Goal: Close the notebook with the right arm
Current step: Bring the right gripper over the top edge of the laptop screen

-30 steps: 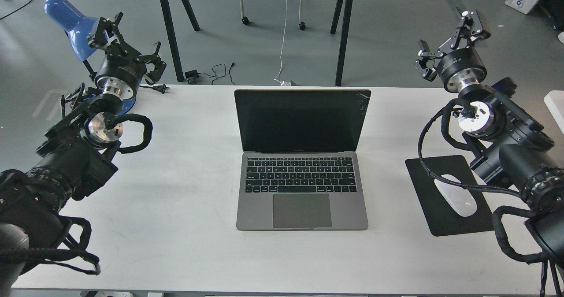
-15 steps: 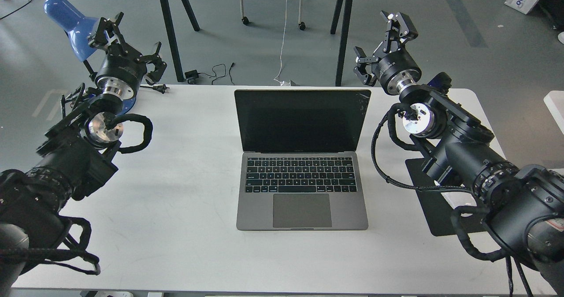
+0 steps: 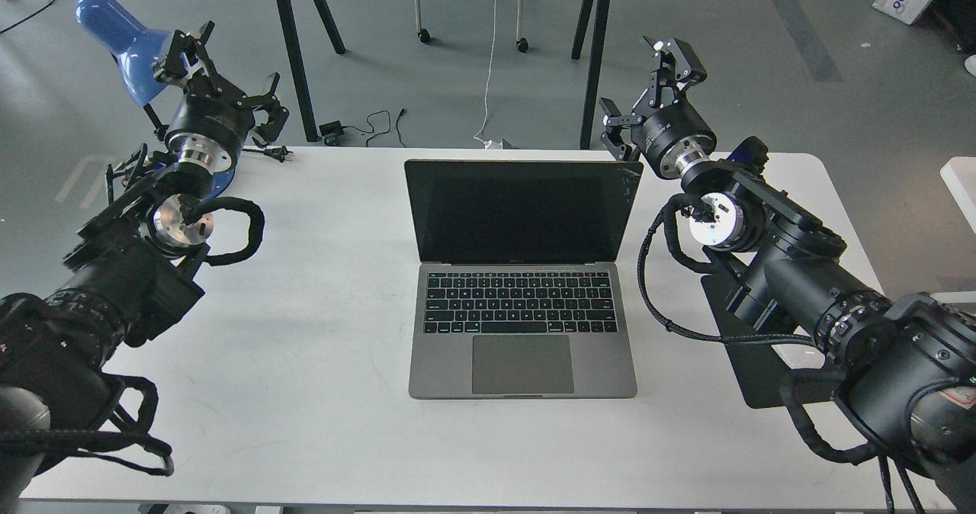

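Note:
The notebook (image 3: 523,285) is a slim grey laptop standing open in the middle of the white table (image 3: 320,377), its black screen upright and facing me. My right gripper (image 3: 639,87) is open and empty, just behind and to the right of the screen's top right corner, with one lower finger close to that corner. The right arm (image 3: 793,277) reaches in from the lower right. My left gripper (image 3: 221,72) is open and empty at the far left, next to the blue lamp.
A blue lamp (image 3: 118,37) stands at the table's far left corner. A black mouse pad (image 3: 751,369) lies right of the notebook, mostly under my right arm; the mouse is hidden. Black table legs (image 3: 293,49) and cables are behind the table.
My right arm has swung left from the table's right side toward the notebook, bringing the open gripper to the screen's top right corner. The left arm has not moved.

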Tool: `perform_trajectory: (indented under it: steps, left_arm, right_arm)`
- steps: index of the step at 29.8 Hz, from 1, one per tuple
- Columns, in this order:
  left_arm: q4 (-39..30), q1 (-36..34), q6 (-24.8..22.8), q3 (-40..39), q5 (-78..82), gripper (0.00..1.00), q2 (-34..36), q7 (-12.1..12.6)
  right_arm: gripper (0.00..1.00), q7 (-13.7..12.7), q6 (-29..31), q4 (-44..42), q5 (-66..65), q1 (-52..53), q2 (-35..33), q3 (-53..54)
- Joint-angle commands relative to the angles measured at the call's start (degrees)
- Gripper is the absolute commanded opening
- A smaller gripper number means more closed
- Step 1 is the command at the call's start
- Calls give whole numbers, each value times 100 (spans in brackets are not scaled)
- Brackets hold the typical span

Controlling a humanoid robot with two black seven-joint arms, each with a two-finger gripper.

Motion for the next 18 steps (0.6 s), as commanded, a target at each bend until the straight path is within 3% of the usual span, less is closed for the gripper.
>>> perform_trajectory:
  steps: [1,7,18]
  left_arm:
    - [-1,0,0,5,0,100,0,0]
    - [-1,0,0,-3,0,100,0,0]
    - [-1,0,0,5,0,100,0,0]
  right_arm:
    - [100,-18,-28,559,-7,-184,-9,-24]
    - [100,-211,-72,1306,-16,-334,-510,-357]
    - [100,-237,-177,2413,-16,-624,-1177,-586]
